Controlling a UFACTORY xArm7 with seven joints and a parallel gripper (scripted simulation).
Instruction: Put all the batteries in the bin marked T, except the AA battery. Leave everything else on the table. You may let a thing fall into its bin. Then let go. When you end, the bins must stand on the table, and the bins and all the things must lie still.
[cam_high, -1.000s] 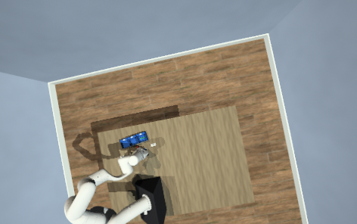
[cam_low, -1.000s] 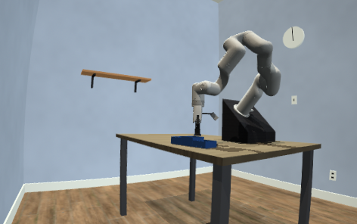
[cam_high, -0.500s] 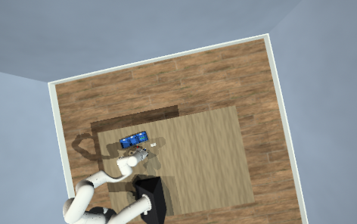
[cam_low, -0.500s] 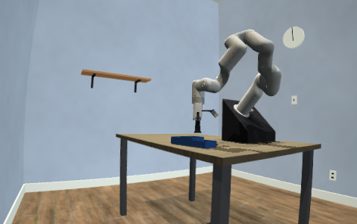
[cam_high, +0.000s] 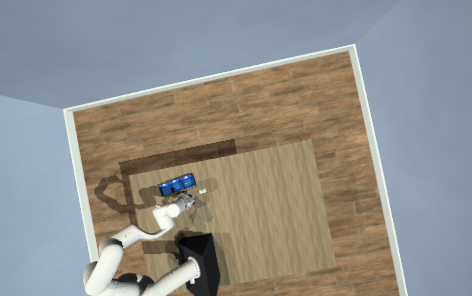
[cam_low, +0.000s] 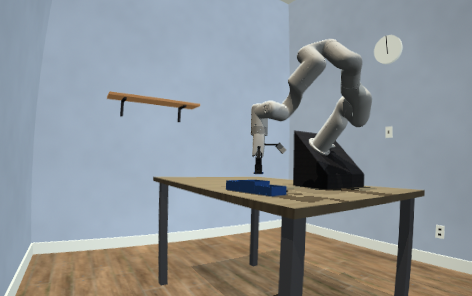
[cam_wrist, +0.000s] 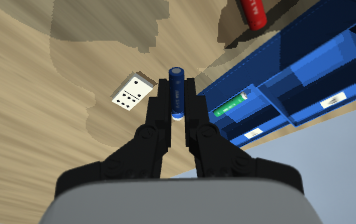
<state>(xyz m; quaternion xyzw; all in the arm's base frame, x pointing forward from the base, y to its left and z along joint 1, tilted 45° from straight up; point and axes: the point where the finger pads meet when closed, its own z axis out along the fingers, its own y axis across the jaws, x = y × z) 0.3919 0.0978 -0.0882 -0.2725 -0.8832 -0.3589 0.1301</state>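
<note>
My gripper (cam_wrist: 177, 93) (cam_low: 258, 169) (cam_high: 189, 201) is shut on a slim dark blue battery (cam_wrist: 176, 92) and holds it well above the table, just beside the blue bins (cam_wrist: 300, 65) (cam_low: 255, 186) (cam_high: 176, 185). A green battery (cam_wrist: 231, 106) lies in one bin compartment. A red battery (cam_wrist: 253, 12) lies on the table by the bins' near side. White label tags (cam_wrist: 333, 101) mark the compartments; I cannot read their letters.
A white domino (cam_wrist: 131, 92) (cam_high: 203, 191) lies on the wooden table (cam_low: 350, 197) below the gripper. The arm's black base (cam_low: 325, 165) (cam_high: 202, 260) stands at the table's near edge.
</note>
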